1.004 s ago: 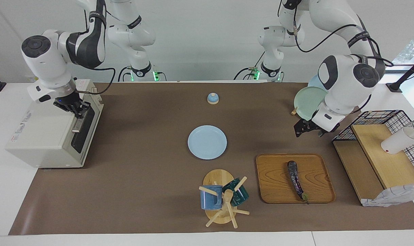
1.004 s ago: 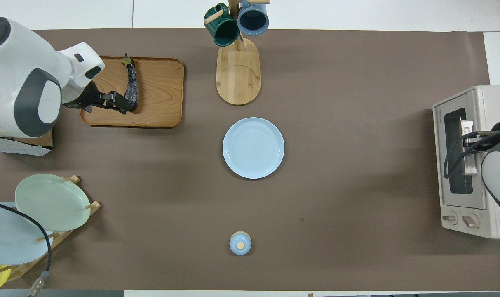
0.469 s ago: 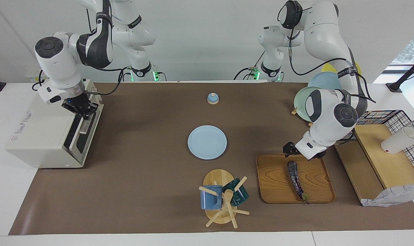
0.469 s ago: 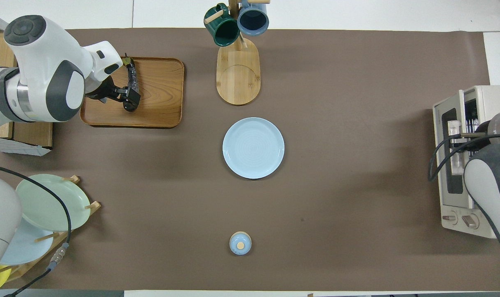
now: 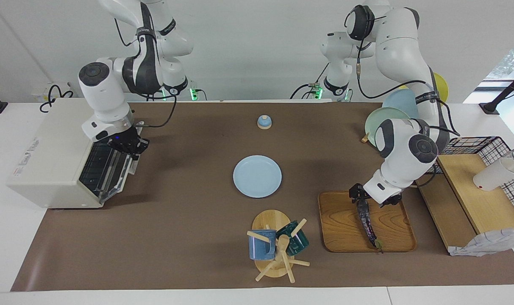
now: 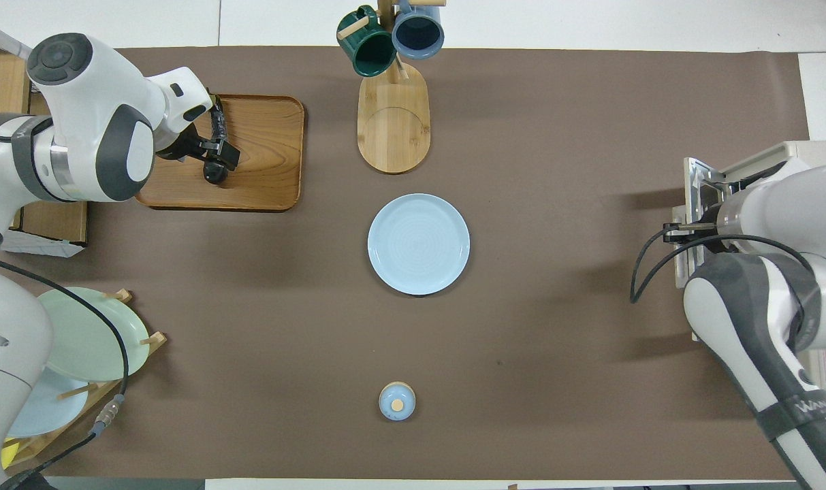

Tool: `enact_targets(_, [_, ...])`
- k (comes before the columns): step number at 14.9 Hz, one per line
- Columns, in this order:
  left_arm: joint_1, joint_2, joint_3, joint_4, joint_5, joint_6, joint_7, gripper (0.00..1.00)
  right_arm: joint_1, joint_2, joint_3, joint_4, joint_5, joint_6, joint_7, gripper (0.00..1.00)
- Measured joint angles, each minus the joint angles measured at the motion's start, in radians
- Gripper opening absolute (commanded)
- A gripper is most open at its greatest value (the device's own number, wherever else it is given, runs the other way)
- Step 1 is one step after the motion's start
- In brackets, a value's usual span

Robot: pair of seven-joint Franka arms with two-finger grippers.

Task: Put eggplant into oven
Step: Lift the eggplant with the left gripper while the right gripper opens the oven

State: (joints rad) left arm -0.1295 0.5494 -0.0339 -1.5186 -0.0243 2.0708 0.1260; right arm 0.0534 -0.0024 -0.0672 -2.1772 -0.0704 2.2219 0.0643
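the left gripper (image 5: 361, 198) has its fingers around the eggplant (image 5: 367, 221) on the wooden tray (image 5: 341, 228), at the lower right of the facing view. the right gripper (image 5: 129, 146) grips the oven (image 5: 49, 165) door handle at the left edge. only the facing view shows the rack inside.

Bright, even, diffuse light from above; no hard glare. Soft-edged shadows lie on the brown mat (image 5: 189, 220): a broad one under the right arm toward the blue plate (image 5: 257, 176), a smaller one beside the oven (image 5: 66, 165). Daylight enters at a window edge past the wire basket (image 5: 477, 146), slightly blown out. Blue plate shows crisp concentric rings in the overhead view; focus holds across both views. Mild bowing of the mat edges in the facing view.
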Motion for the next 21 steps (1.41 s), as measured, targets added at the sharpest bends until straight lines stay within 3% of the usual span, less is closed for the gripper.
enact_targets(9, [-0.004, 0.024, 0.0, -0.038, 0.0, 0.101, 0.001, 1.0, 0.011, 0.093, 0.023, -0.047, 0.021, 0.137, 0.002, 0.0])
enact_targets(10, [-0.005, 0.024, 0.0, -0.042, 0.0, 0.104, 0.001, 0.96, 0.01, 0.104, 0.023, -0.051, 0.036, 0.153, 0.002, 0.0])
enact_targets(11, [-0.005, 0.024, 0.0, -0.045, 0.0, 0.105, 0.001, 0.79, 0.009, 0.116, 0.023, -0.052, 0.05, 0.163, 0.002, 0.0])
enact_targets(14, [-0.006, 0.024, 0.0, -0.046, 0.0, 0.105, 0.001, 0.0, 0.01, 0.144, 0.023, -0.049, 0.058, 0.201, 0.002, 0.0])
enact_targets(18, [-0.006, 0.024, 0.002, -0.042, 0.0, 0.103, 0.002, 0.0, 0.052, 0.159, 0.021, -0.001, 0.103, 0.247, 0.002, 0.0])
enact_targets(21, [-0.006, 0.022, 0.001, -0.031, -0.008, 0.088, 0.001, 0.0, 0.106, 0.171, 0.021, 0.077, 0.109, 0.188, 0.057, 0.0])
